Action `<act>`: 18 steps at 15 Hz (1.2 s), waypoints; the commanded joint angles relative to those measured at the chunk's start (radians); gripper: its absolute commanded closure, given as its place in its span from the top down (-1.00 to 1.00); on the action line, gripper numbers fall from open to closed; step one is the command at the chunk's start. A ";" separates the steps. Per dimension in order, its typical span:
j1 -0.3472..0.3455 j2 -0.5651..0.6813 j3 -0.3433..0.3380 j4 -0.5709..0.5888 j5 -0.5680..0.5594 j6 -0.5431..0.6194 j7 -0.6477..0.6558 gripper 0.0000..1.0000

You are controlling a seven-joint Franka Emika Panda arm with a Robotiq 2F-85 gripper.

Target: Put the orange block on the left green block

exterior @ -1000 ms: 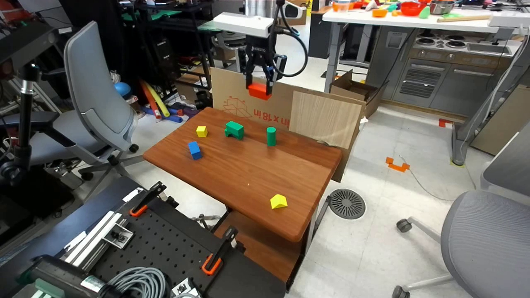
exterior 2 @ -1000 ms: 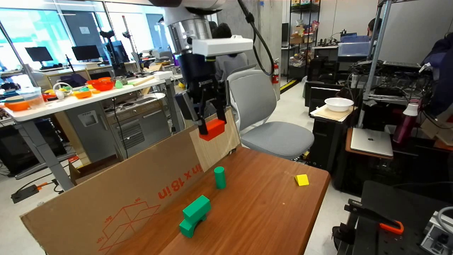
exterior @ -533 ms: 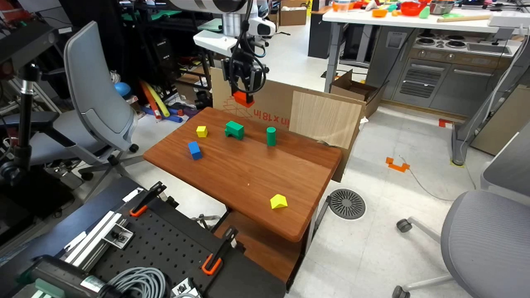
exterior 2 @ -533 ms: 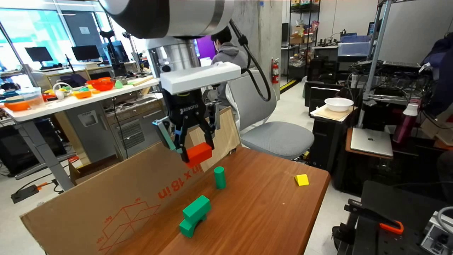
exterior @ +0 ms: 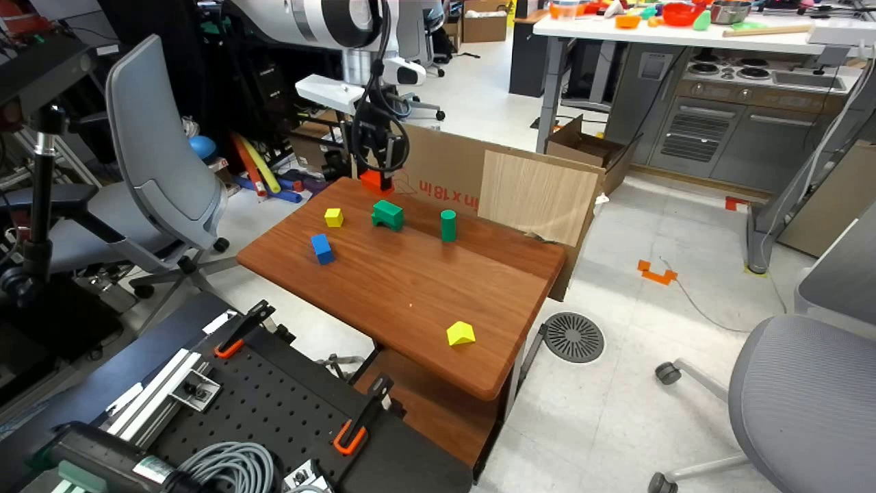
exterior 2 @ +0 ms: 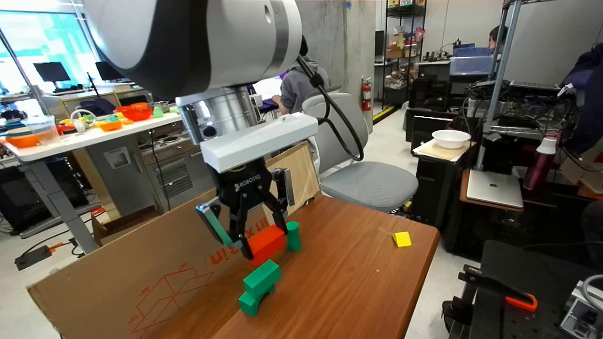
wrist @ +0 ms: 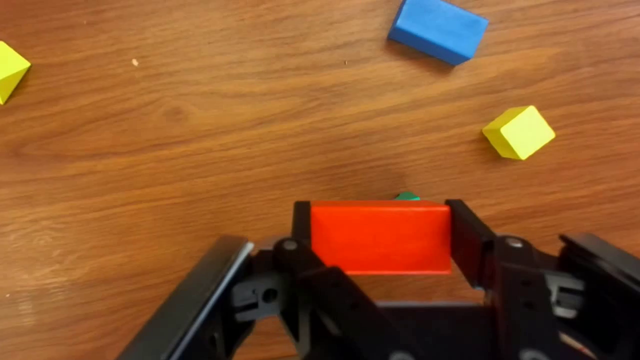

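Observation:
The orange block [exterior: 374, 181] is red-orange and held between the fingertips of my gripper [exterior 2: 266, 242], which is shut on it; it also shows in the wrist view [wrist: 380, 237]. The left green block [exterior: 389, 213] is a rectangular block resting on a green arch piece, near the table's back edge; it shows in both exterior views [exterior 2: 262, 277]. My gripper holds the orange block in the air, above and apart from the green block. In the wrist view only a green sliver [wrist: 407, 196] shows behind the orange block. The narrower green block is an upright cylinder [exterior: 448, 226].
A yellow cube [exterior: 333, 218] and a blue block [exterior: 322, 249] lie on the wooden table [exterior: 410, 294] near the green block. A yellow wedge [exterior: 460, 333] lies at the far end. A cardboard panel [exterior 2: 155, 273] stands along the table's back edge.
My gripper has moved down with the orange block, and toward the left in both exterior views. The orange block is now lower and nearer the green block. The blocks on the table have not moved.

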 commanded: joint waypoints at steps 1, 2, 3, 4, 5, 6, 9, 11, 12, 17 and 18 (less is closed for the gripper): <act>0.010 0.026 -0.002 0.022 -0.001 -0.032 0.006 -0.18; 0.011 0.036 -0.002 0.030 -0.001 -0.036 0.007 -0.18; 0.012 0.046 -0.002 0.036 -0.001 -0.039 0.007 -0.18; 0.014 0.057 -0.003 0.041 -0.002 -0.038 0.009 -0.18; 0.015 0.068 -0.004 0.047 -0.004 -0.041 0.008 -0.18; 0.016 0.078 -0.006 0.053 -0.008 -0.043 0.009 -0.18; 0.022 0.108 -0.010 0.079 -0.022 -0.051 0.005 -0.18; 0.024 0.123 -0.010 0.100 -0.030 -0.061 -0.003 -0.18; 0.024 0.130 -0.008 0.113 -0.030 -0.069 -0.008 -0.18; 0.032 0.157 -0.004 0.181 -0.039 -0.129 -0.027 -0.18; 0.031 0.164 -0.004 0.198 -0.037 -0.143 -0.032 -0.18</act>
